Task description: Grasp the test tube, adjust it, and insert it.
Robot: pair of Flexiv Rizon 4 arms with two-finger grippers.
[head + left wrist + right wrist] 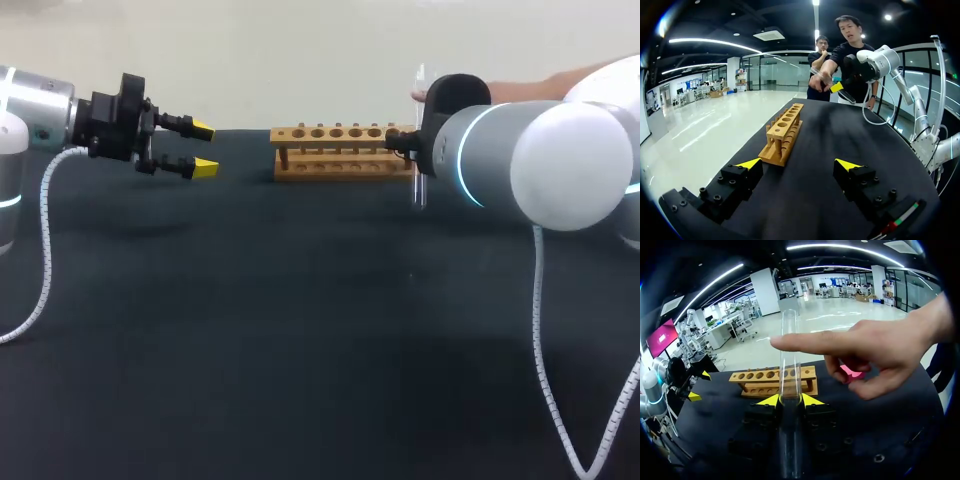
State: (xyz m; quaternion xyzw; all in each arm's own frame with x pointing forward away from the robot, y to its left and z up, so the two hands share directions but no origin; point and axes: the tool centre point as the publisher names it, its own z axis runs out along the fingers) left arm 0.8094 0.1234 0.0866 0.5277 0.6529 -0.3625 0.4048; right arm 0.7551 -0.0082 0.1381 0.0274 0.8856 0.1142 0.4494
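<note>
A clear test tube (pixel 789 355) stands upright between the yellow tips of my right gripper (pixel 790 400), which is shut on its lower part. A person's hand (pixel 875 347) reaches in, and its forefinger touches the tube near the top. In the head view the tube (pixel 419 175) hangs just right of the wooden rack (pixel 335 152), and my right arm (pixel 500 150) hides the gripper itself. The rack (pixel 772 381) has a row of several empty holes. My left gripper (pixel 204 149) is open and empty, left of the rack and above the table. The left wrist view shows this gripper (pixel 798 164) with the rack (pixel 784 132) ahead of it.
A black cloth (pixel 300 340) covers the table. White cables (pixel 45 260) hang from both arms. The rack stands near the far edge of the table.
</note>
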